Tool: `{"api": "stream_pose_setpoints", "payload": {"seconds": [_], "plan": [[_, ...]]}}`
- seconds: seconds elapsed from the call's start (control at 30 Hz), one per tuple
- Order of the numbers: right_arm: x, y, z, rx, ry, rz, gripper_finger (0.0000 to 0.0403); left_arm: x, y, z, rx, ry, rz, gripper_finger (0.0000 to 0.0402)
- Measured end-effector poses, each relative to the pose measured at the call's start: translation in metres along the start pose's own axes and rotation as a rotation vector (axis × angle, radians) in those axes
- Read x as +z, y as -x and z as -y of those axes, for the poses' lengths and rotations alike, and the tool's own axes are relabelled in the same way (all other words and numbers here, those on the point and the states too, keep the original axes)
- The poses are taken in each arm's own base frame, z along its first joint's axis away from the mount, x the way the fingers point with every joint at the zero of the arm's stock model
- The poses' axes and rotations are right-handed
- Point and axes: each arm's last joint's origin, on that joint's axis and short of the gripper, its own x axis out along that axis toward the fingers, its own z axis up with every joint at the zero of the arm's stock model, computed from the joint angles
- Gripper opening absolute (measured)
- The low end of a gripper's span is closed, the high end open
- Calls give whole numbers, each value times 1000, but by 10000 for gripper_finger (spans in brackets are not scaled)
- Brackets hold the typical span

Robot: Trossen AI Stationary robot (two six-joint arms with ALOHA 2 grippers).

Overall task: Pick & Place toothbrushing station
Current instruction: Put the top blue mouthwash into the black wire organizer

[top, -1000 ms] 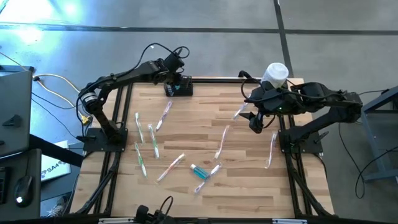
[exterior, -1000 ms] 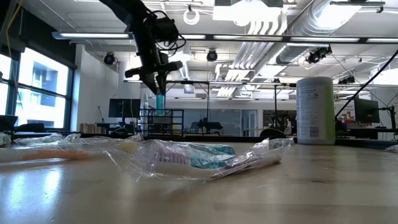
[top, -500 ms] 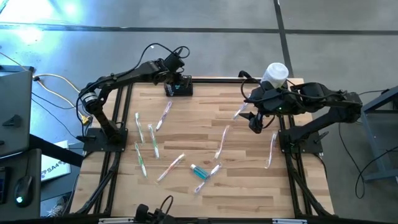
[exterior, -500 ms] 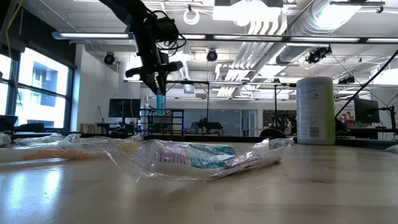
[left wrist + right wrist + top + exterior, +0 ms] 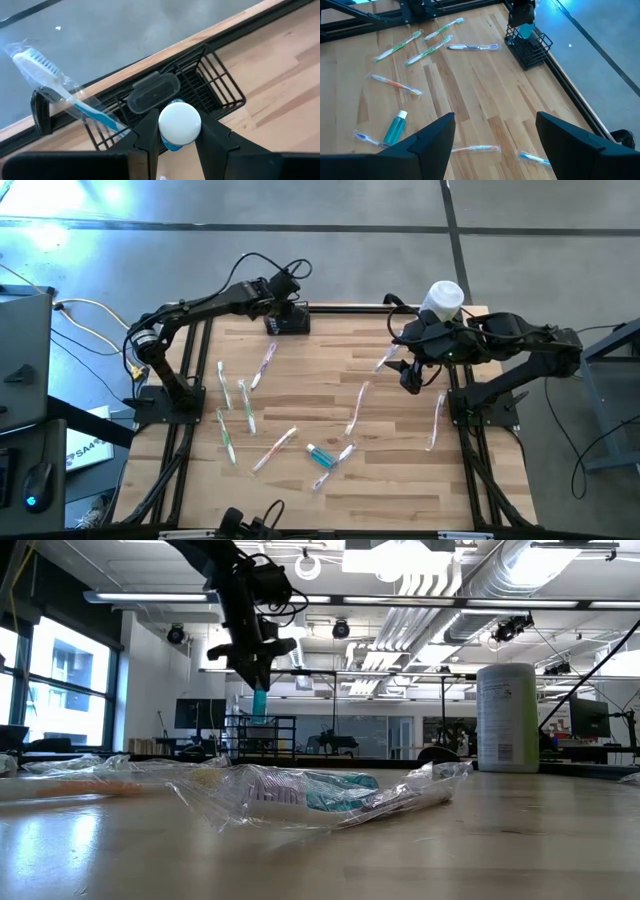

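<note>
A small black wire rack sits at the far edge of the wooden table, holding a wrapped blue-handled toothbrush that leans out of one end compartment. The left gripper hangs just above the rack, closed on a blue tube with a white cap. The right gripper waits wide open and empty, beside a white canister.

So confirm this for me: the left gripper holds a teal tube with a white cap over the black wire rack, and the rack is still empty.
Not empty. The left wrist view shows a wrapped blue toothbrush already standing in the black wire rack. The rest holds: the left gripper grips the white-capped teal tube above the rack.
</note>
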Motion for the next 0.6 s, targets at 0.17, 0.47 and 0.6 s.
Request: {"api": "stream_pose_setpoints", "payload": {"seconds": [0.17,0.47,0.6], "plan": [[1,-2,4,-9,-7,-3,271,0,0,0,-24,-77,-9,92],[3,-4,11,-23,-18,-9,271,6,-6,-14,-117,-202,-40,92],[4,-5,15,-22,-28,-14,271,13,-11,-29,-180,-218,-45,92]]}}
